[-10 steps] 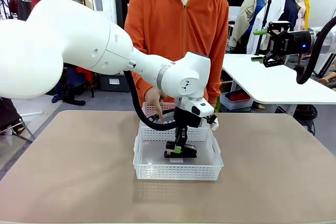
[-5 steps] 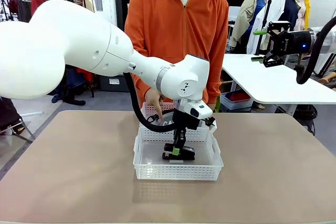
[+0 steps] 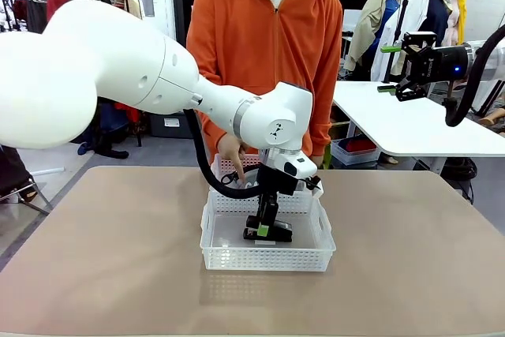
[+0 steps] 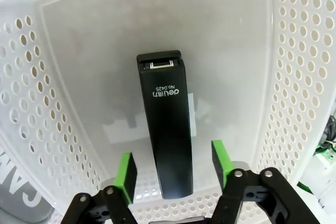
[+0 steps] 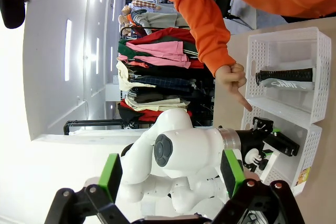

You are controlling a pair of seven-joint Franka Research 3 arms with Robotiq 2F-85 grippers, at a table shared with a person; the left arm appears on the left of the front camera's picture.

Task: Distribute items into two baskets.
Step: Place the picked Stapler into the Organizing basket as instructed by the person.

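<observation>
The small black stapler [image 4: 167, 129] lies flat on the floor of the near basket [image 3: 268, 262]. My left gripper [image 4: 173, 169] hangs low inside that basket, its green pads [image 4: 126, 174] standing apart on either side of the stapler's near end without touching it. From the front, the left gripper [image 3: 267, 222] is just above the stapler [image 3: 272, 234]. The grey pouch [image 5: 286, 80] lies in the far basket [image 5: 315, 40]. My right gripper [image 3: 402, 65] is raised high at the right, open and empty.
A person in an orange hoodie stands at the far side. One hand [image 3: 233, 151] points down at the far basket [image 3: 229, 165]. A white side table [image 3: 410, 124] stands beyond the right edge. The brown tabletop [image 3: 102, 258] is bare around the baskets.
My left gripper has sunk a little into the near basket and opened. The stapler it held now rests on the basket floor. The right arm has not moved.
</observation>
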